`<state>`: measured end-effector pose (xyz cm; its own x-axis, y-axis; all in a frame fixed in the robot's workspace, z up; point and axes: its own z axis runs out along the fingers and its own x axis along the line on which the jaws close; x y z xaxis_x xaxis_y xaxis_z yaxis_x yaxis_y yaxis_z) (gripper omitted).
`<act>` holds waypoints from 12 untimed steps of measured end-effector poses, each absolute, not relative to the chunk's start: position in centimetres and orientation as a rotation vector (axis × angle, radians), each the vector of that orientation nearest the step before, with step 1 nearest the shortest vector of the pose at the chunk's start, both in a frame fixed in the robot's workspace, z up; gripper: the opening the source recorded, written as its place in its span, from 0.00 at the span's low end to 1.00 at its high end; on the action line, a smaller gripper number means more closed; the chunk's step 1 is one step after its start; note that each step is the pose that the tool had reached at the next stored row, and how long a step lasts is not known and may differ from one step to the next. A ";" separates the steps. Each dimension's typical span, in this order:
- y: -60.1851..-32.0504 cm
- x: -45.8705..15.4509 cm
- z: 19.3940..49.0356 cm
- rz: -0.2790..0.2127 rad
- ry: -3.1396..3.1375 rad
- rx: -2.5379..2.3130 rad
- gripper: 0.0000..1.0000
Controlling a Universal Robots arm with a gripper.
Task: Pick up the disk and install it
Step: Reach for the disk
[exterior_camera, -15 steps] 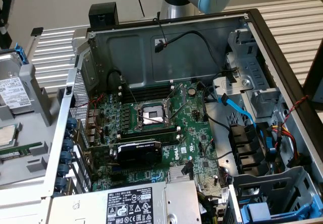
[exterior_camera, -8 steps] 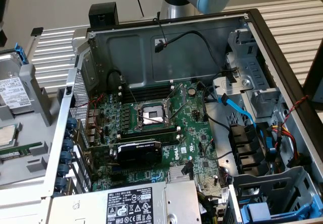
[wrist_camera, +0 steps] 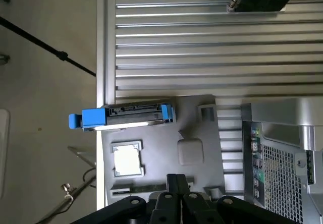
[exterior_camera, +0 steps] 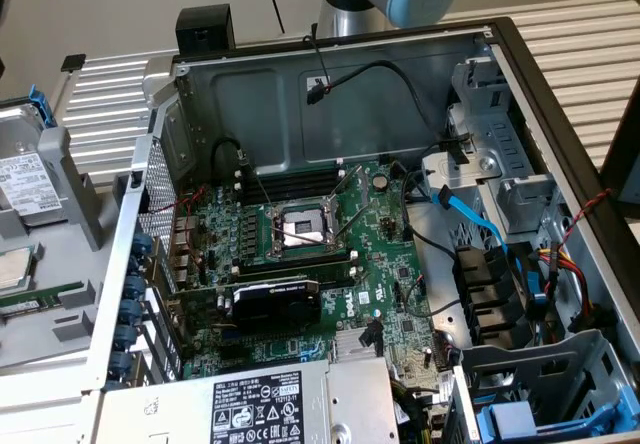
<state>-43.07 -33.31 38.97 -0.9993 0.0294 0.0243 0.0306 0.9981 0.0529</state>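
Silver-grey and white-labelled, the disk (exterior_camera: 22, 169) stands on edge in a grey moulded tray (exterior_camera: 75, 214) at the exterior view's left, blue tab up, outside the open metal case (exterior_camera: 270, 104) with its green motherboard (exterior_camera: 390, 214). From the wrist view, the disk (wrist_camera: 136, 114) shows as a thin slab with blue ends, slotted in the matte tray (wrist_camera: 151, 143) beside a square chip (wrist_camera: 126, 161); the black gripper (wrist_camera: 177, 181) hangs apart from it, jaws shut on nothing

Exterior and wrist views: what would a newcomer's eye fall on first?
The open computer case with its green circuit board sits at the centre of the exterior view. In the wrist view, the disk in its blue carrier stands out on a grey tray, apart from the shut fingers.
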 end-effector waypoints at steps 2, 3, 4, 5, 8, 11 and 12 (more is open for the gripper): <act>-32.8 -43.2 39.1 -0.073 -3.116 -0.046 0.11; -32.6 -43.3 39.2 -0.064 -3.117 -0.045 0.11; -32.5 -43.4 39.2 -0.056 -3.117 -0.044 0.11; -32.3 -43.5 39.2 -0.050 -3.117 -0.043 0.11; -31.6 -44.0 39.2 -0.041 -3.115 -0.042 0.11; -31.4 -44.3 39.2 -0.039 -3.115 -0.038 0.11; -31.4 -44.3 39.2 -0.038 -3.115 -0.038 0.11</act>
<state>-44.33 -31.37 39.18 -0.9994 0.0241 0.0263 0.0247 0.9994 0.0244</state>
